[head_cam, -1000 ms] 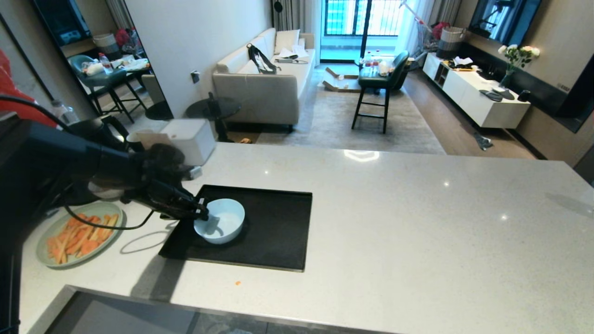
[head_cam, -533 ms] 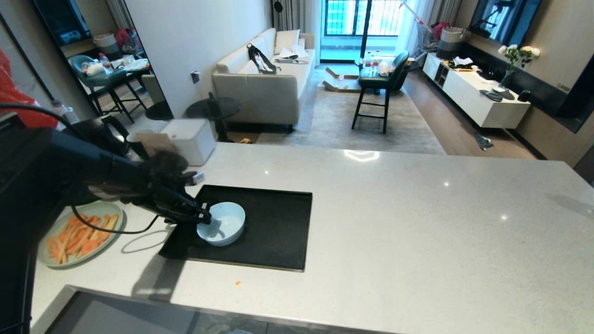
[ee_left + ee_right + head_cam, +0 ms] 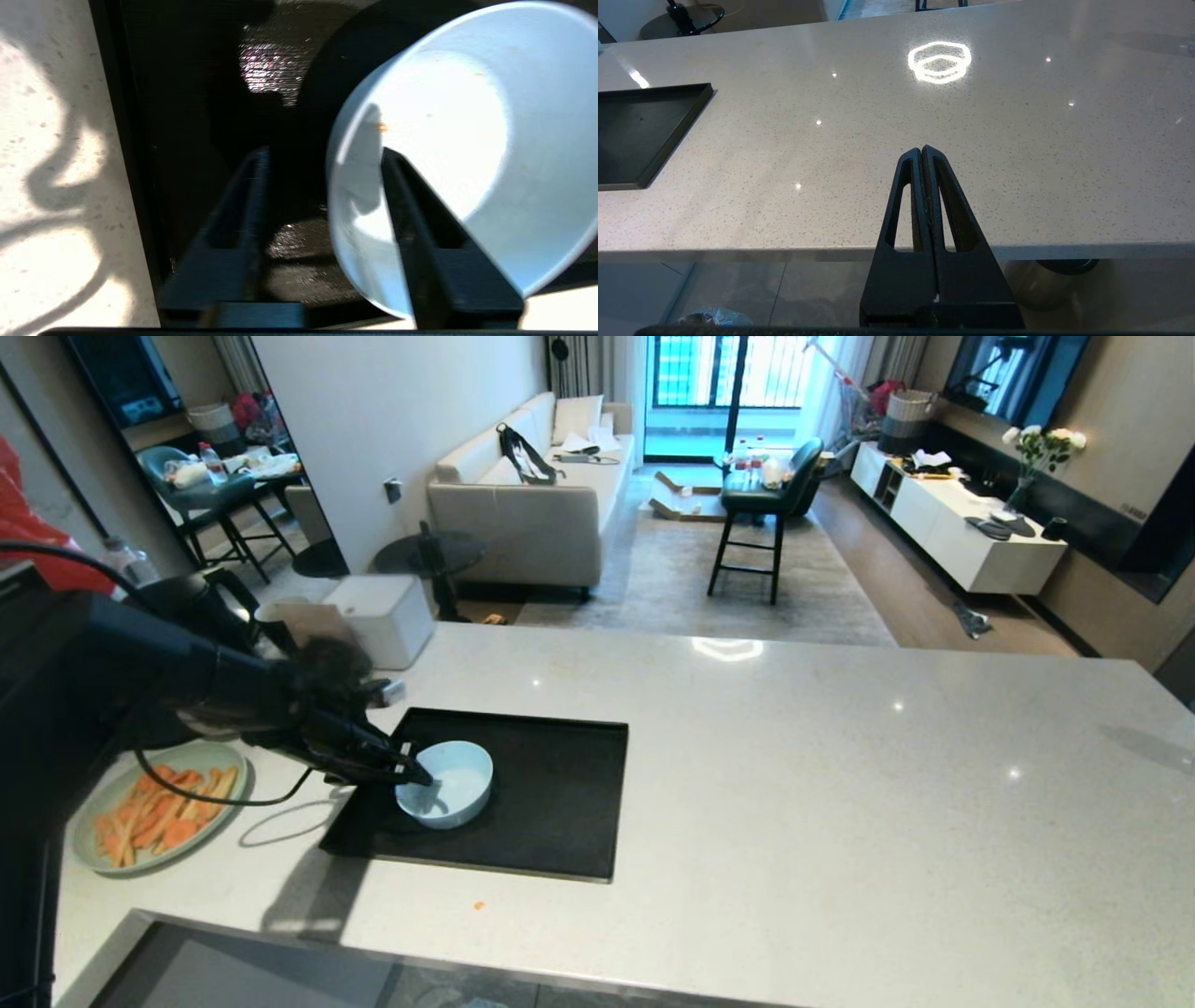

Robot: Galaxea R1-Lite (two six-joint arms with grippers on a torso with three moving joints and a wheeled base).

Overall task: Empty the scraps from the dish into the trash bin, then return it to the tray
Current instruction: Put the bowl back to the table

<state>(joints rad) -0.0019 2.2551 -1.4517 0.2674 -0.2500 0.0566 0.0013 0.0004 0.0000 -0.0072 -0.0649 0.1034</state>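
The left end effector [image 3: 408, 767] reached in over the near-left part of the tray [image 3: 551, 803], its tips at the rim of the dish [image 3: 446, 784]. Its two fingers [image 3: 411, 224] stood spread apart and straddled the dish wall: one finger lay inside the bowl against the inner side, the other outside over the black tray surface, with a clear gap between the outer finger and the wall. The dish sat on the tray directly ahead of the end effector, upright in the head view, its hollow pale and nearly bare apart from a tiny orange fleck [image 3: 382, 126] near the inner finger.

Behind the left end effector, on the counter [image 3: 840, 784], lay a pale green plate [image 3: 93, 859] heaped with orange carrot strips [image 3: 154, 814]. A small orange bit [image 3: 478, 904] lay on the counter nearer the robot than the tray.

The right end effector [image 3: 922, 150] hung beyond the counter's near edge, its fingers pressed together and holding nothing. Ahead of it stretched bare counter, with the tray's corner [image 3: 654, 121] well off to one side. Below it, under the counter edge, a shiny metal trash bin [image 3: 1045, 280] was partly visible.
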